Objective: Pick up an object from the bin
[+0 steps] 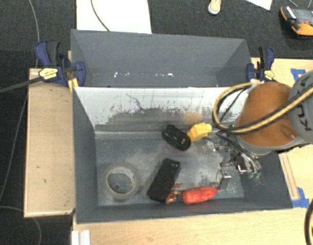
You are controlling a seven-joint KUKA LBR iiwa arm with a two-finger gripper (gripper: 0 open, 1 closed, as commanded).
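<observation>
Camera view — gripper (223, 177) beside red object (199, 195), open or closed unclear, arm (305, 100) lettered "KU"

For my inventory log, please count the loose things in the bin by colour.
Black: 2, a flat bar and a rounded piece
Yellow: 1, a small piece
Red: 1, a long piece
Clear: 1, a tape roll
Total: 5
</observation>
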